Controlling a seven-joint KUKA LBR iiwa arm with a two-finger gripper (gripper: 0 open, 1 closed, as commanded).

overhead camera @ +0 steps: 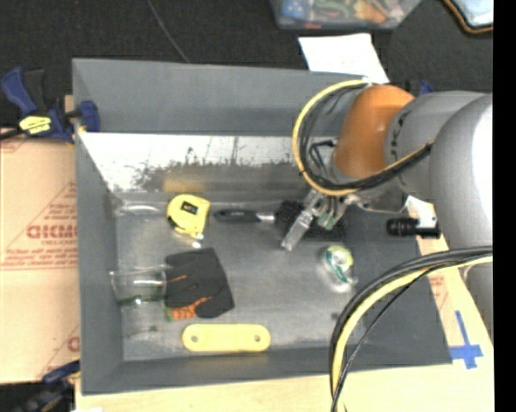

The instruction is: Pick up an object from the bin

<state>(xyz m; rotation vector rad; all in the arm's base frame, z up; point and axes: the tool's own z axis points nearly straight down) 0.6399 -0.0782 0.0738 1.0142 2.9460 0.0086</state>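
The gripper hangs low near the back wall of the bin, just at the right end of a dark slender tool that lies along that wall. Whether the gripper is open or closed, and whether it has hold of anything, I cannot tell. A small clear rounded thing with green in it lies near, toward the front right. The yellow tape measure, the black and orange glove and the flat yellow bar sit well apart to the left. For a clean pick, I judge it best to come straight down across the tool's narrow width (its thick black end looks the surer hold), keep off the wall, and close fully before lifting.
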